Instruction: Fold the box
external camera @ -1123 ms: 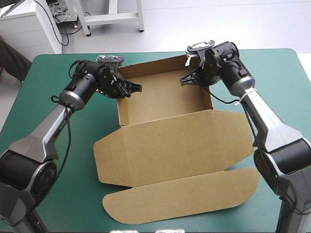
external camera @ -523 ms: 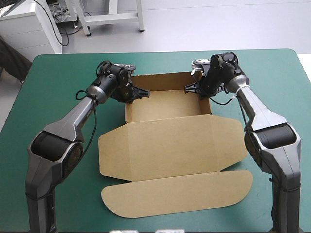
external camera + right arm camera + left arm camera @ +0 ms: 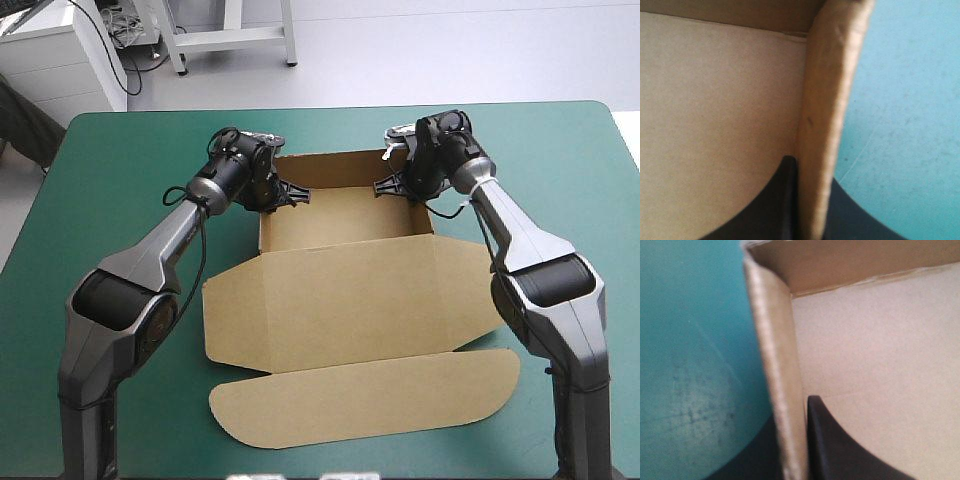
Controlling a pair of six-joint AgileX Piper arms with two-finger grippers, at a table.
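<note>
Box (image 3: 350, 290) seemingly moved since before

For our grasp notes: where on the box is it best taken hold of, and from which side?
Probably at the upright side walls of the box, over their top edge: each is a thin standing sheet, so one finger fits inside, one outside, as the left gripper and right gripper hold now. The lid lies flat.
</note>
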